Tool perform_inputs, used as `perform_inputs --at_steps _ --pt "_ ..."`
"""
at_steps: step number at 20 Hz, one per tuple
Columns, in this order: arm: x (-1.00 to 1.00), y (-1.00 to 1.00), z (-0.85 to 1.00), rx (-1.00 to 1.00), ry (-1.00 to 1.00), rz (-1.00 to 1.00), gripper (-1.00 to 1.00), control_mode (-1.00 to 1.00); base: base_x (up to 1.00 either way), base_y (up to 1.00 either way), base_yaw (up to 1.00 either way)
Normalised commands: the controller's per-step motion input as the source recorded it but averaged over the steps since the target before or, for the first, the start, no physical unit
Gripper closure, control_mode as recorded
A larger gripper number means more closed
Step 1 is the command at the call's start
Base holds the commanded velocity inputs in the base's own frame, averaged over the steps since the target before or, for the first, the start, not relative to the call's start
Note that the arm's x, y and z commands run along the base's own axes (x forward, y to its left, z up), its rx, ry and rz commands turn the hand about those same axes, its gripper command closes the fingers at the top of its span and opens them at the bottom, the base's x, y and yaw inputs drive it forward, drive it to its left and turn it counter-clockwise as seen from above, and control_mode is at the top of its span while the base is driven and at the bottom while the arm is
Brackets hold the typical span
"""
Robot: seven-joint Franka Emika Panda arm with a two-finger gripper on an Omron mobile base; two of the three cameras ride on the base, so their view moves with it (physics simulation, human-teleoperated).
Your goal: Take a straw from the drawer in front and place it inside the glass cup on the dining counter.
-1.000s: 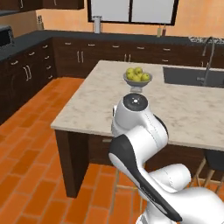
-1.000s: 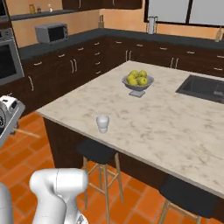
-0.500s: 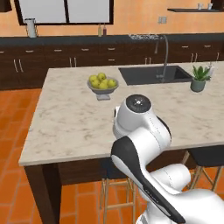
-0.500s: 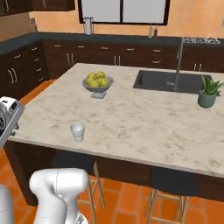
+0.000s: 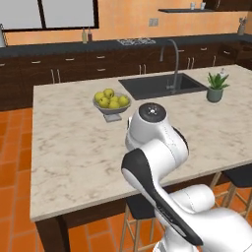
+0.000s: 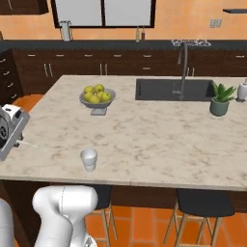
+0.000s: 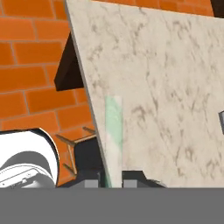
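1. The gripper (image 7: 110,183) is closed tight on the straw (image 7: 113,135), which rises between its tips in the hand view, over the counter's (image 6: 159,144) edge.
2. In the right base view, the straw (image 6: 33,145) pokes out from the hand at the left edge, low over the counter.
3. The cup (image 6: 89,159) stands upright near the counter's front edge, just right of the straw's tip.
4. The fruit bowl (image 6: 98,98) sits farther back.

Upright glass cup (image 6: 89,159) near counter edge
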Motion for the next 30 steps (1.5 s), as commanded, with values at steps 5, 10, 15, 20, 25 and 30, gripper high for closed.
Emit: perform_inputs --at_steps 5,10,15,20,25,30 --pt "0.16 0.06 0.15 0.13 -0.09 0.02 1.00 -1.00 0.20 0.11 -0.06" --pt "0.12 0.00 0.45 0.40 -0.14 0.12 1.00 -1.00 0.00 0.00 0.00" --pt "0.04 -0.24 0.27 0.42 -0.10 0.13 1.00 -1.00 0.00 0.00 0.00" --pt "0.01 -0.41 0.32 0.37 -0.01 0.13 1.00 -1.00 0.00 0.00 0.00" --pt "0.00 -0.49 0.13 0.31 0.00 0.16 1.00 -1.00 0.00 0.00 0.00" --pt "0.00 -0.52 0.03 0.25 0.04 0.25 1.00 -1.00 0.00 0.00 0.00"
